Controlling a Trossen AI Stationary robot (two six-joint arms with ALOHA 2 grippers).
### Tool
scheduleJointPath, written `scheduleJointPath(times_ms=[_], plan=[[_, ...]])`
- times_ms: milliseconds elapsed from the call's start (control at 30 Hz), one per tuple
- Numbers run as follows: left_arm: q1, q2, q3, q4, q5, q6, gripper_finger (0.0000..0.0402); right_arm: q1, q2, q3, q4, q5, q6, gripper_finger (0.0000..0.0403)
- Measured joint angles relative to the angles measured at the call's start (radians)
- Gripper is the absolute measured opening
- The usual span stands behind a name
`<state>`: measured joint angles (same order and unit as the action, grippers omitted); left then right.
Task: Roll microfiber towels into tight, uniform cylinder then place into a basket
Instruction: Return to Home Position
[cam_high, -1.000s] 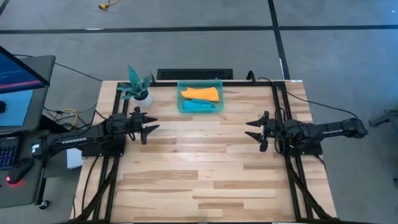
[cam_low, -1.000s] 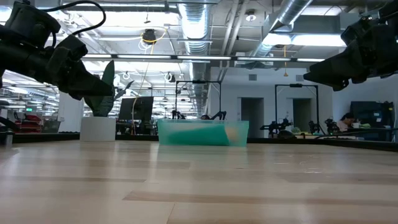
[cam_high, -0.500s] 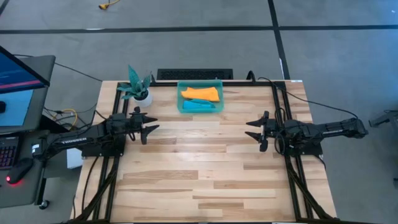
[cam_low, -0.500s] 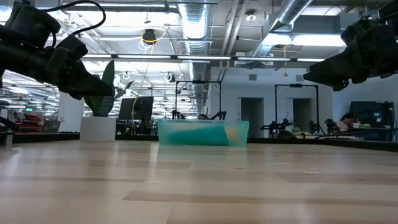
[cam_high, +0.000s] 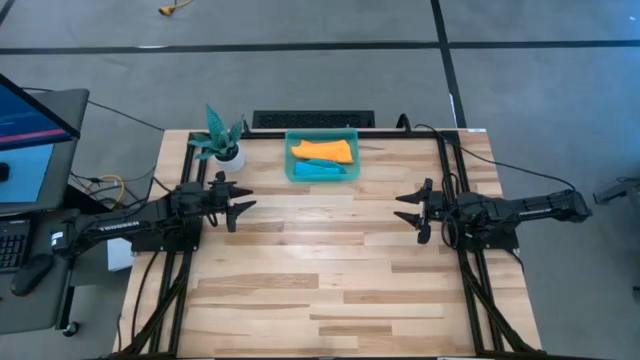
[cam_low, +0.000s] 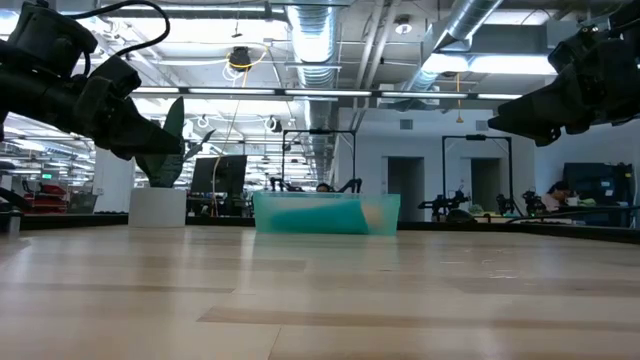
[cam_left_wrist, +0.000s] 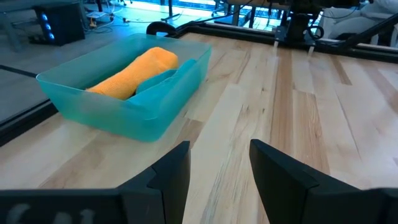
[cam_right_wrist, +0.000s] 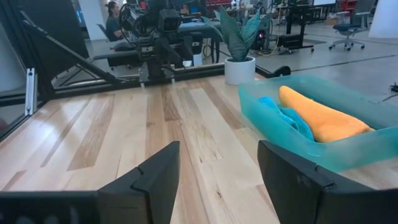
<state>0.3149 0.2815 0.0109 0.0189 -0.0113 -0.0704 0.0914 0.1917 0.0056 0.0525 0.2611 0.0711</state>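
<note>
The teal basket (cam_high: 321, 155) stands at the table's far middle. Inside it lie two rolled microfiber towels side by side: the orange one (cam_high: 322, 151) toward the far wall, the blue one (cam_high: 318, 170) toward the near wall. Both rolls show in the left wrist view, orange (cam_left_wrist: 134, 71) and blue (cam_left_wrist: 155, 82), and in the right wrist view, orange (cam_right_wrist: 323, 121) and blue (cam_right_wrist: 287, 117). My left gripper (cam_high: 238, 203) hovers open over the table's left side, my right gripper (cam_high: 408, 212) open over its right side. Each has nothing between its fingers.
A white pot with a teal plant (cam_high: 222, 143) stands left of the basket near the far edge. The wide wooden tabletop (cam_high: 320, 270) lies bare between and in front of the arms. A monitor (cam_high: 30, 130) stands off the table's left side.
</note>
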Motion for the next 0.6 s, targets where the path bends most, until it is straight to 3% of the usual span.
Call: scheduleJointPath(times_ms=[600], plan=[[0.0,0.0,0.0,0.0,0.0,0.0,0.0158,0.0,0.0,0.0,0.0,0.0,0.0,0.0237]])
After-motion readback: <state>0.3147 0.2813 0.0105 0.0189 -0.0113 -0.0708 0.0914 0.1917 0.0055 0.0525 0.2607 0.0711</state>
